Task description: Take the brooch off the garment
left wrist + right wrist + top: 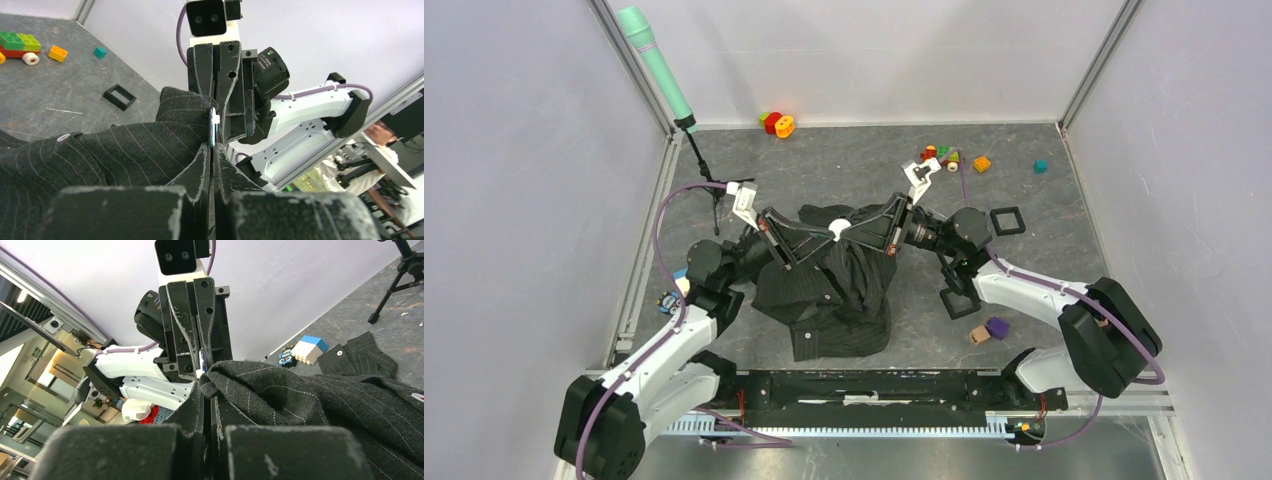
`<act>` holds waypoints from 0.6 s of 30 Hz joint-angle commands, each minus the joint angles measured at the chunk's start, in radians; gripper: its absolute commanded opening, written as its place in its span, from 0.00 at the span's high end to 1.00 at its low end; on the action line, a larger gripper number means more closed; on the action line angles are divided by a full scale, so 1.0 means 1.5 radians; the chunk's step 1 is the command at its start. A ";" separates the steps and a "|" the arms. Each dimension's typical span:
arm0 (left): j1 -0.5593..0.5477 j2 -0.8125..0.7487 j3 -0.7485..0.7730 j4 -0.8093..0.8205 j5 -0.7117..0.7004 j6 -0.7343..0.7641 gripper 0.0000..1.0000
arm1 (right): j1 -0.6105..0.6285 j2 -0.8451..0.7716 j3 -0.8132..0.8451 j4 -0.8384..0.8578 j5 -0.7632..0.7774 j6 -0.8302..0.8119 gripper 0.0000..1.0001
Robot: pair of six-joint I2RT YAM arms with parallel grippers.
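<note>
The garment (834, 290) is a dark pinstriped shirt heaped at the table's middle, and its top fold is lifted. The brooch (838, 230) shows as a small white-and-blue disc at the peak of that fold, where both grippers meet tip to tip. In the left wrist view the brooch (214, 126) stands edge-on right at the tips of my left gripper (213, 148), which is shut on it. My right gripper (205, 383) is shut on the garment's fold (235, 377) beside the brooch (202, 362). In the top view the left gripper (828, 236) and right gripper (848, 234) almost touch.
Black square frames lie at the right (1007, 220) and near the right arm (959, 303). Toy blocks are scattered at the back (777, 124), (981, 163), with a teal cube (1041, 166). A microphone stand (709, 185) rises at the back left. Purple and tan blocks (990, 330) lie at the front right.
</note>
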 commanded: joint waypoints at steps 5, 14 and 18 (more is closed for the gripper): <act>-0.035 -0.052 -0.005 -0.067 -0.028 0.152 0.98 | 0.005 0.027 0.035 0.011 0.016 0.029 1.00; -0.059 -0.017 0.025 -0.167 -0.056 0.215 0.98 | 0.009 0.054 0.114 -0.135 -0.040 -0.052 0.97; -0.062 0.011 0.040 -0.202 -0.053 0.234 0.98 | 0.009 0.059 0.128 -0.175 -0.055 -0.081 0.97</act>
